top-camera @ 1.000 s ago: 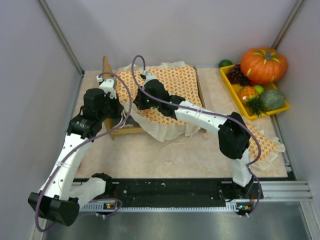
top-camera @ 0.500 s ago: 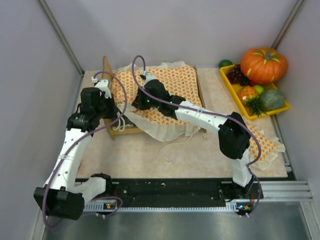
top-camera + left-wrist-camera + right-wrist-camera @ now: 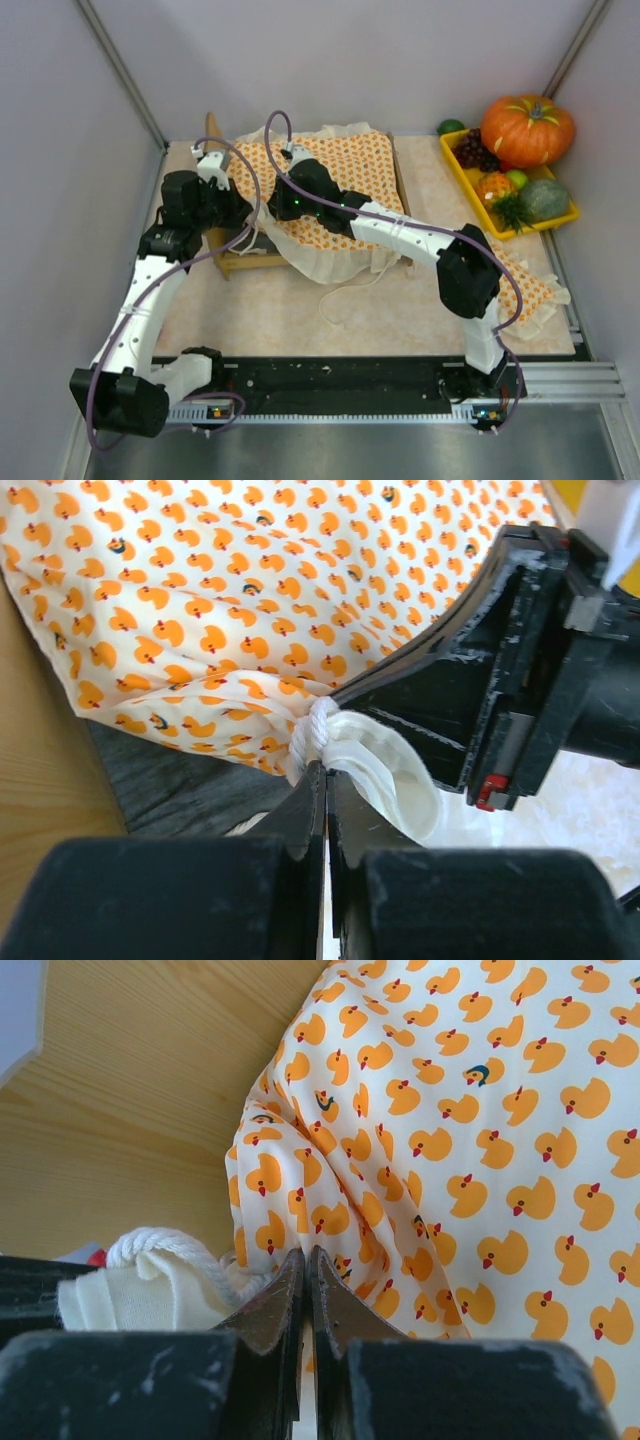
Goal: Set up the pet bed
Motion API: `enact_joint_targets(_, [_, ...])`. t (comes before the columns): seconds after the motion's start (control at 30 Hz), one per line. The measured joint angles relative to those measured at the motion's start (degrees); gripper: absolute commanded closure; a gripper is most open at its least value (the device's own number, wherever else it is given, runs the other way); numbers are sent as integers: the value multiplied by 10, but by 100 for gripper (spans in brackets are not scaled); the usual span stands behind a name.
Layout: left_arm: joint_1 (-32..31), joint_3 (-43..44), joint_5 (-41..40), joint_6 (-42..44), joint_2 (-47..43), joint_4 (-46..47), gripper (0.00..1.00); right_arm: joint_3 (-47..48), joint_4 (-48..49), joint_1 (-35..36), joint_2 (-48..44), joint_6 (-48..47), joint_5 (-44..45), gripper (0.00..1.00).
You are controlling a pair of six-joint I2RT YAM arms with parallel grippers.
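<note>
Pinching soft duck-print bedspread (image 3: 250, 600) with left hand (image 3: 322, 772) and right hand (image 3: 305, 1257), both clamped tight on fabric; judging pet bed (image 3: 100, 1110) light, rigid, best gripped along its wooden edge.

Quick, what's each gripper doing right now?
Left gripper: closed, pinching the white duck-print ruffled bedspread at its corded corner.
Right gripper: closed, pinching the same bedspread.
</note>
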Motion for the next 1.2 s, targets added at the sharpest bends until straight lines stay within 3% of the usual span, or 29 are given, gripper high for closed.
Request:
enact_joint_targets(0.43, [0,-54,85,-48,1,73,100,0,2,0,0,3,-7,100])
enact_joint_targets(0.97, [0,-77,49,-45,-64,-11,100,-9,1,0,0,3,-8,100])
enact_joint_targets(1.0, [0,-82,51,-44,-71,-20,94,-9,1,0,0,3,-8,100])
enact_joint_targets(1.03, [0,-83,54,-43,-73,-26,73,-9,0,0,0,3,-8,100])
enact_joint_targets(1.2, [0,-84,52,-35,-72,-67,39,-9,0,0,0,3,-8,100])
